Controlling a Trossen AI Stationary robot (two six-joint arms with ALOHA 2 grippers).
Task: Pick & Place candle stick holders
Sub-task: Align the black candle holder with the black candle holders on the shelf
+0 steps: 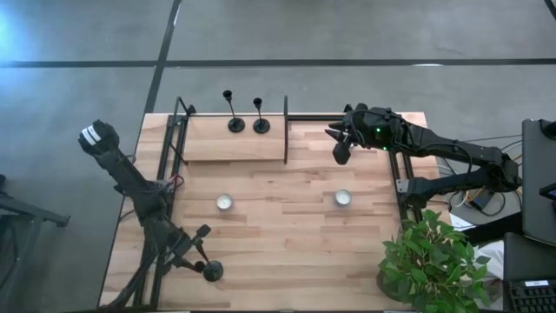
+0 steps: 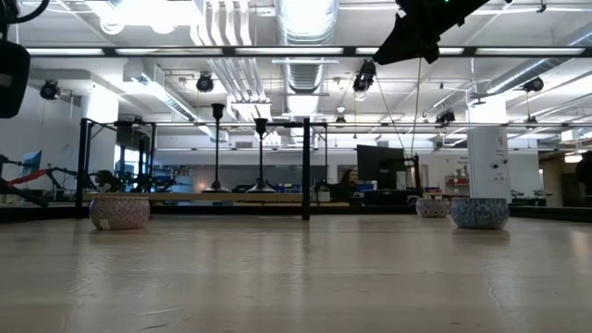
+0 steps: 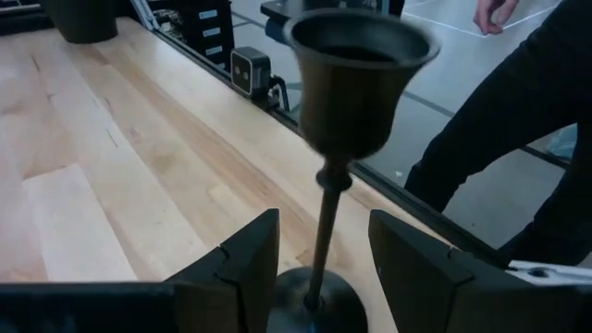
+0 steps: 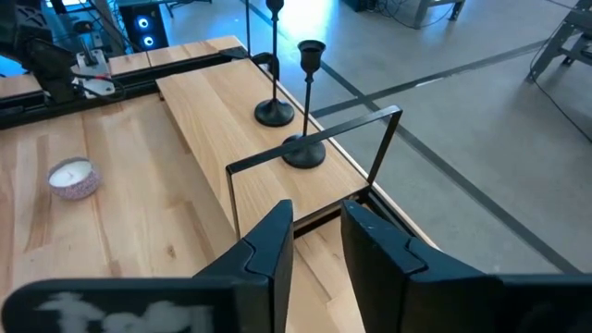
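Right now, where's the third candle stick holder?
High view: third candle stick holder stands near the table's front-left edge, at the left gripper, far from the two on the shelf.

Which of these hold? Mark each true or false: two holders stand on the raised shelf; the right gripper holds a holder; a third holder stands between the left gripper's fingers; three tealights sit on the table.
1. Two candle stick holders stand on the raised shelf. True.
2. The right gripper holds a holder. False: it is empty, beside the shelf.
3. A third holder stands between the left gripper fingers. True.
4. Three tealights sit on the table. False: two, and.
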